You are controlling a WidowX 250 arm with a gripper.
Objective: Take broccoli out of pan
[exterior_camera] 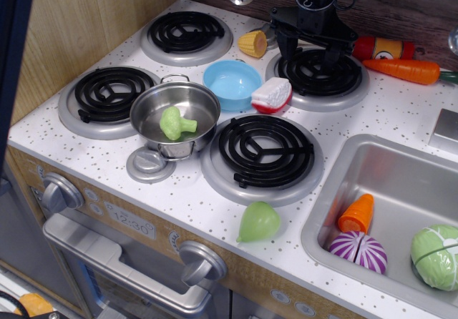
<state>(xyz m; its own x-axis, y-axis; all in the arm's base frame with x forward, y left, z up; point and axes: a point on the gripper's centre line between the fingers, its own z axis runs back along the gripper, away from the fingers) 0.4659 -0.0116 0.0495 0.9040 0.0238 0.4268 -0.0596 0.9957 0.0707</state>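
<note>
You're looking at a shiny, smooth steel pan (175, 111) holding a lumpy, matt-looking plastic broccoli (175, 123). Beside it sit a dull grey lid (149, 165) and a glossy light blue plastic bowl (232, 83). The countertop (401, 111) is speckled white, the side wall (79, 26) wood-grained, the sink (401, 183) brushed metal.

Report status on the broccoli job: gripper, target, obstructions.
Gripper up over the back right burner, holding nothing, jaws unclear. Broccoli in the pan, untouched. Pan open, lid set beside it; nothing in the way.
</note>
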